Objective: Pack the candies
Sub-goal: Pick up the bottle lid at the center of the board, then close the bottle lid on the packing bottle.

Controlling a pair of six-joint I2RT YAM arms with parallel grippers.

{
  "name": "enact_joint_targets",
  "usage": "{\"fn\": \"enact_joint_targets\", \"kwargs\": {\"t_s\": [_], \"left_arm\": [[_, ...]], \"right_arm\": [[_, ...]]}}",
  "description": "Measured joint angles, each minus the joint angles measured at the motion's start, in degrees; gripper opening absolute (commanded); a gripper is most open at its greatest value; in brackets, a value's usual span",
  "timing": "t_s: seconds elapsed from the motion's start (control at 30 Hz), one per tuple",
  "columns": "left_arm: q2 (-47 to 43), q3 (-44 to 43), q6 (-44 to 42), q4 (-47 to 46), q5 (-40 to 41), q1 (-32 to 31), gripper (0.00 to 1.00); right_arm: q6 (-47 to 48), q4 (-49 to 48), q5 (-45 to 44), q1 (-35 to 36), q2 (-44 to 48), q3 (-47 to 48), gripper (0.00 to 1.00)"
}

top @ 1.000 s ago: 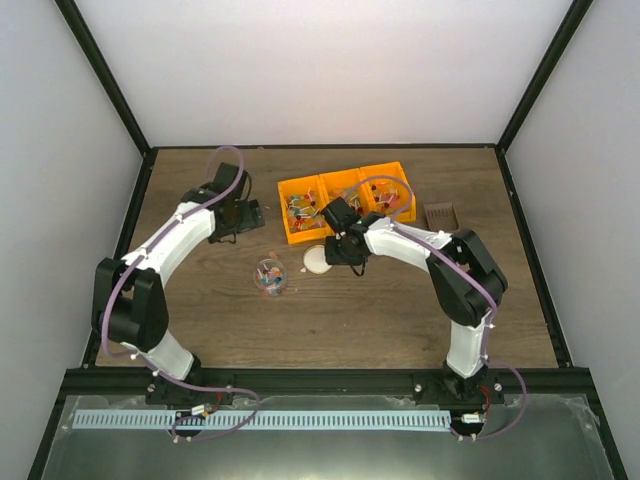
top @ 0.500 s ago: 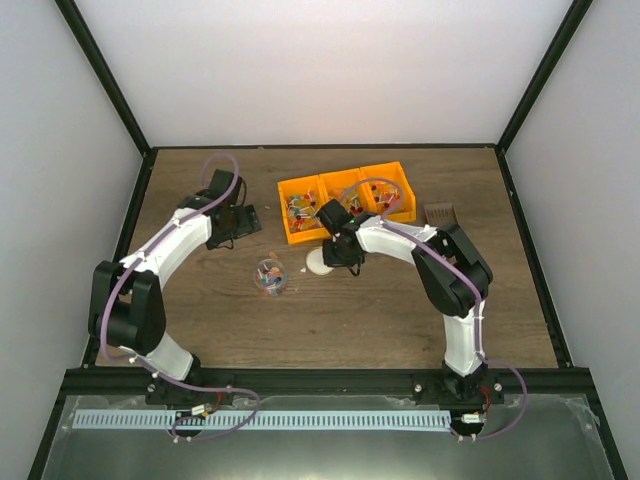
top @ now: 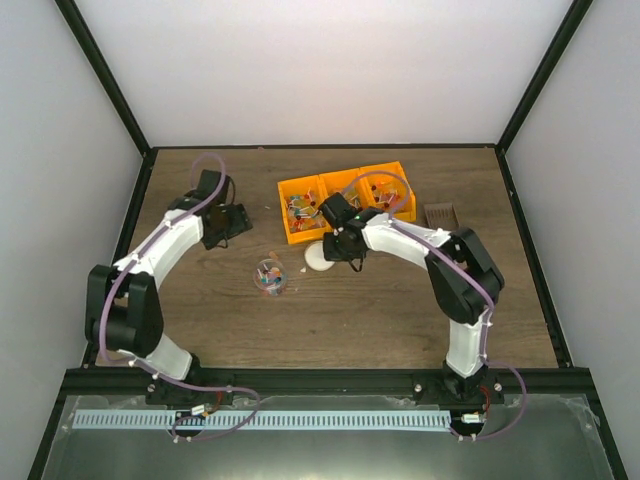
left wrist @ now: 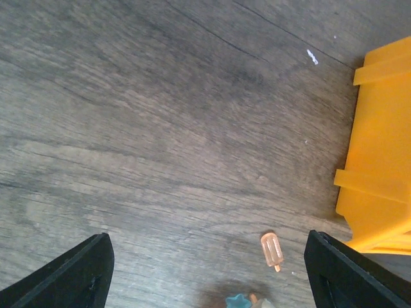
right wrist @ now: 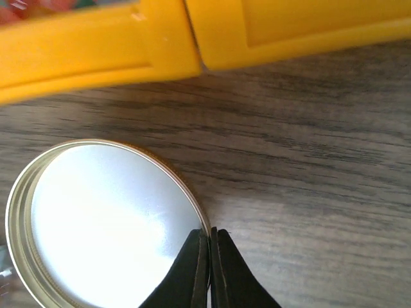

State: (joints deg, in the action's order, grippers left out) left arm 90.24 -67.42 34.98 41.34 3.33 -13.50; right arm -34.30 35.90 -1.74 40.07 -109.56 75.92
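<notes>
Judging by how things lie, I would call the packing only partly done. Most of the candies (top: pixel 300 208) sit in the orange bins (top: pixel 297 238), just beyond my right end effector (right wrist: pixel 209 232) and off to the right of my left end effector (left wrist: pixel 207 236). A small share shows as a coloured heap inside the clear jar (top: pixel 269 277), which stands open on the table (left wrist: pixel 160 128), nearer to me than either end effector and between the two.

My right end effector is narrow, the two fingers pressed almost together. Their tips rest right at the rim of the round lid (right wrist: pixel 109 224), which is being lifted off the table with its hollow side up, immediately to their left. They pinch the rim. The bin wall runs just ahead of them.

My left end effector is spread wide and holds nothing. One loose candy (left wrist: pixel 271 249), pale orange and shaped like an ice lolly, lies on the bare wood between the fingers, closer to the right one.

What is left, as I read it: more sweets to move from the bins, that stray one to gather, and the lid to go on the jar. With my right fingers at the lid, capping may be the step in hand, though the jar looks far from full.
</notes>
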Motion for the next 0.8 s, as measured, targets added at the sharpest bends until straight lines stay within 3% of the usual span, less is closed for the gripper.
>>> {"fn": "enact_joint_targets", "kwargs": {"t_s": [0.2,0.37,0.63,0.8], "left_arm": [[-6.40,8.61,1.77,-5.70,-8.70,5.97,0.83],[-12.46,15.61,3.43,-12.74,-18.29,6.25,0.98],[-23.47,26.03,13.57,-32.26,-34.95,6.21,1.00],[-25.05,33.57,30.14,-50.80,-44.78,6.23,1.00]], "right_arm": [[-0.92,-0.79,2.25,0.00,7.28,-0.04,0.01],[-1.73,-5.70,7.65,-0.04,12.44,-1.95,0.01],[-7.61,-33.55,31.10,-3.58,22.45,-19.63,0.01],[-7.98,-47.28,40.76,-6.78,24.04,-22.25,0.02]]}}
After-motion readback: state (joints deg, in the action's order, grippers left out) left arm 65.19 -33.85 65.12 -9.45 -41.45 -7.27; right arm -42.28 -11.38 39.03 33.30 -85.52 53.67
